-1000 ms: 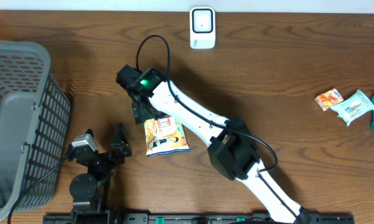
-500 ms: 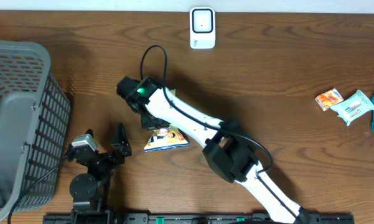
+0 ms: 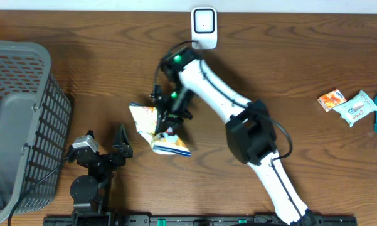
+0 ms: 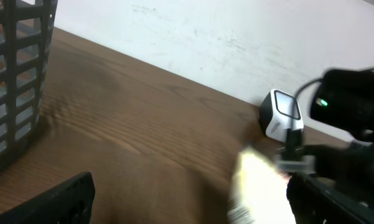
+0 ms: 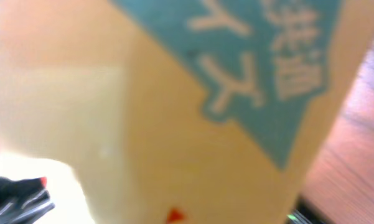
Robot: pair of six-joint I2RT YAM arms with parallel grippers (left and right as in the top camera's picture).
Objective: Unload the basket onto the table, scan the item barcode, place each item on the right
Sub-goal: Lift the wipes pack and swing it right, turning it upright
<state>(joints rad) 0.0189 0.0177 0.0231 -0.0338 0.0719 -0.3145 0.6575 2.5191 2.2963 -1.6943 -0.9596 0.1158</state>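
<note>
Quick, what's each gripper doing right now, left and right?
Left gripper: open, holding nothing.
Right gripper: closed, holding the snack packet.

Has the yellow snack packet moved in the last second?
Yes. The yellow snack packet, pinched by the right gripper, has tipped up and shifted left, toward the grey mesh basket.

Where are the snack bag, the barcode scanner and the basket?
snack bag (image 3: pixel 144 119), overhead view, its crumpled yellow left part.
barcode scanner (image 3: pixel 204 25), overhead view, its white face.
basket (image 3: pixel 53 132), overhead view, its mesh side wall.
</note>
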